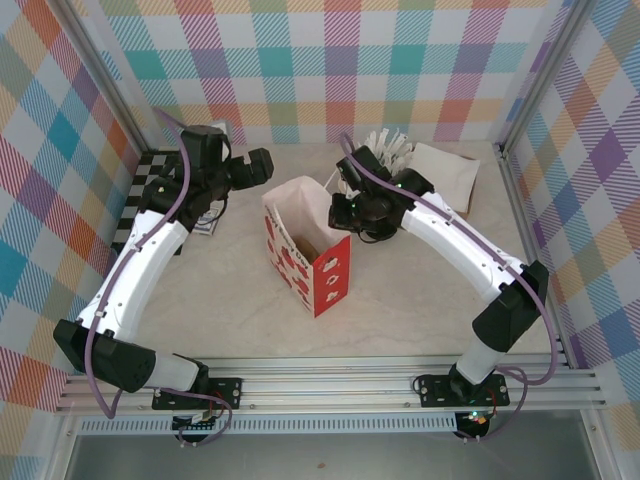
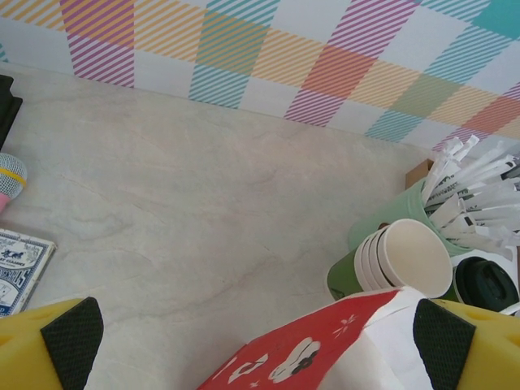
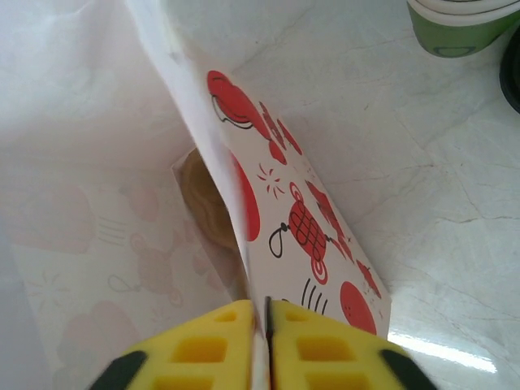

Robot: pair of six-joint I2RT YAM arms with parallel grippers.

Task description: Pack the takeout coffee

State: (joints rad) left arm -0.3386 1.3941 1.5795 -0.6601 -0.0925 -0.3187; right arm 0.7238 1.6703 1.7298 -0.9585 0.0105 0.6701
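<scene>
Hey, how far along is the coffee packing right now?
Done: the paper bag stands upright with its mouth open. In hand: the right claw pinches the bag's rim, and the left claw hangs open near it. Left: the takeout coffee, black lid on, sits outside the bag next to the stacked cups. It is not yet picked up or put inside.

Smooth pale desk (image 2: pixel 203 203) with a marble-like pattern and a faint sheen. Matt white paper bag (image 3: pixel 309 236), printed in red. The takeout coffee (image 2: pixel 485 284) has a black plastic lid, slightly glossy. Stacked paper cups (image 2: pixel 398 260), matt. Brushed metal rail (image 1: pixel 330 385) along the desk's near edge.
</scene>
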